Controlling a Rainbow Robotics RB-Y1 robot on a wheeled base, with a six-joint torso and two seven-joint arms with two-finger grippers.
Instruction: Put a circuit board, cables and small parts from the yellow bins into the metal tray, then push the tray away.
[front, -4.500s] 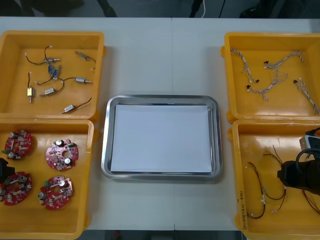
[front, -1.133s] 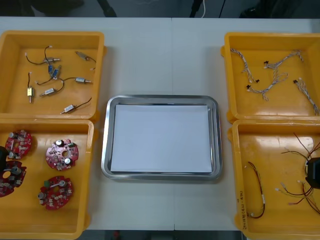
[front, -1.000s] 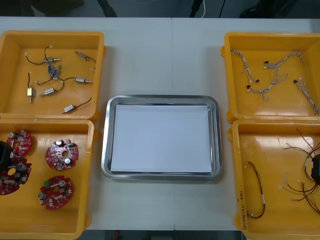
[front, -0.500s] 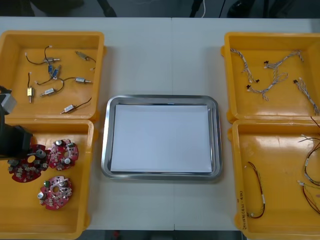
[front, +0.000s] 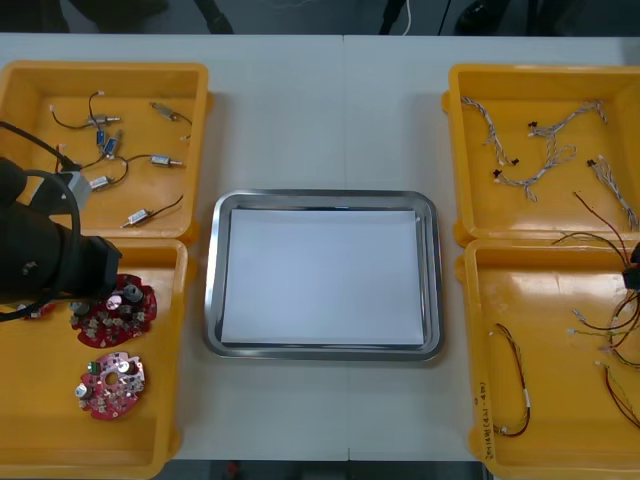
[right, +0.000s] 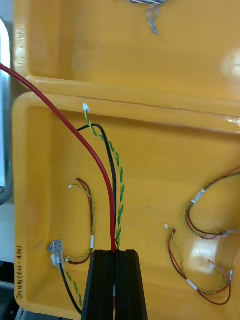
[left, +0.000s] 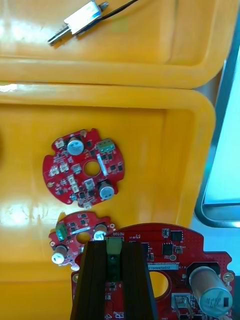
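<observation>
A: Left end effector (left: 114, 245) status?
B: Clamped on a red circuit board (left: 170, 260), fingers pinching its green connector. The board is held above the inside of the near left yellow bin (left: 165, 140). Three more boards (left: 85, 167) lie in the bin below.
A: Right side?
B: Right end effector (right: 115, 252) is closed tight on cables (right: 114, 210): red, black and twisted yellow-green strands run out from the fingertips over the near right yellow bin (right: 165, 165). The tray sits mid-counter (front: 320, 120), white inside.
</observation>
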